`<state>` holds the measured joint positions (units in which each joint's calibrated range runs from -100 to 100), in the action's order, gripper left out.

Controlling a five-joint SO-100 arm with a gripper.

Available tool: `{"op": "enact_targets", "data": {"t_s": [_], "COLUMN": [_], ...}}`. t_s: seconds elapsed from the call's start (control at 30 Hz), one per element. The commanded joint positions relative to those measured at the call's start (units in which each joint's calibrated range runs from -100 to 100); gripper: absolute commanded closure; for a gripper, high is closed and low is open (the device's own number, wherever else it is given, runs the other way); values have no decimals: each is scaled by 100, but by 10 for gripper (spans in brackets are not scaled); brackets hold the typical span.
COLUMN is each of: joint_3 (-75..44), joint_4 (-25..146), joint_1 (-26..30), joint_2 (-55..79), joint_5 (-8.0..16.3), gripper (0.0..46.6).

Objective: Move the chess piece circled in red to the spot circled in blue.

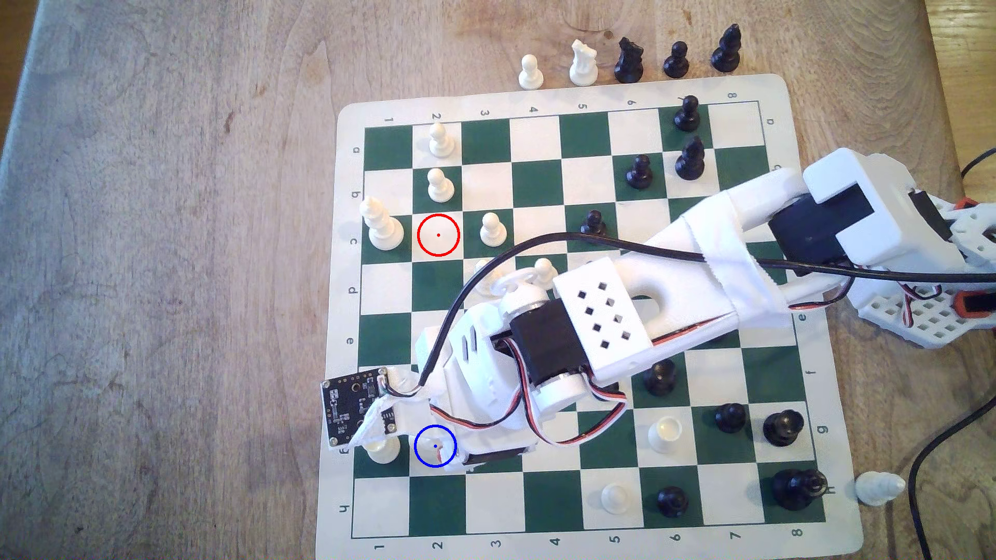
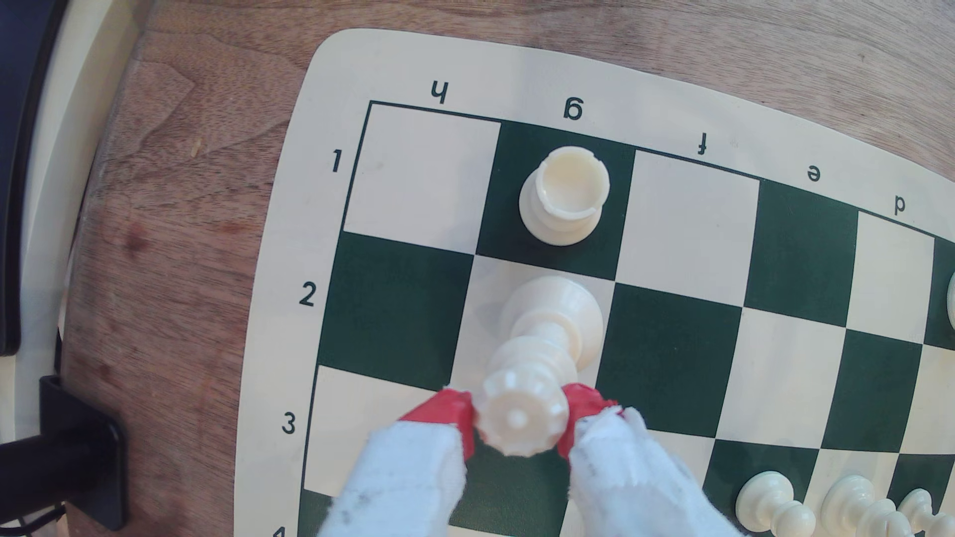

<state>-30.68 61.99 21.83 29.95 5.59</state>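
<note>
Currently the tool (image 2: 519, 421) grips the chess piece (image 2: 537, 361) at its crown between its red fingertips (image 2: 444, 413), base on the blue-ringed square (image 1: 435, 446), long axis tilted, beside the rook (image 2: 566, 193).

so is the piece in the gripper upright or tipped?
Tipped as far as the wrist view shows: the piece has its base tilted over the cream g2 square, its crown between the red fingertips.

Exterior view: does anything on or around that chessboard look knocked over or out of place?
No. A cream-white plastic chess piece stands upright on the wooden table, just off the green-and-cream chessboard mat by the row marked h. The others visible stand upright.
</note>
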Motion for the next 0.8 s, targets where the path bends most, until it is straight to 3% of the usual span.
{"op": "enact_targets", "data": {"t_s": [0.0, 0.77], "joint_3": [-595, -595], "joint_4": [189, -24], "joint_1": [11, 160], "joint_2": [-262, -67], "joint_5": [-24, 78], "gripper": [464, 464]}}
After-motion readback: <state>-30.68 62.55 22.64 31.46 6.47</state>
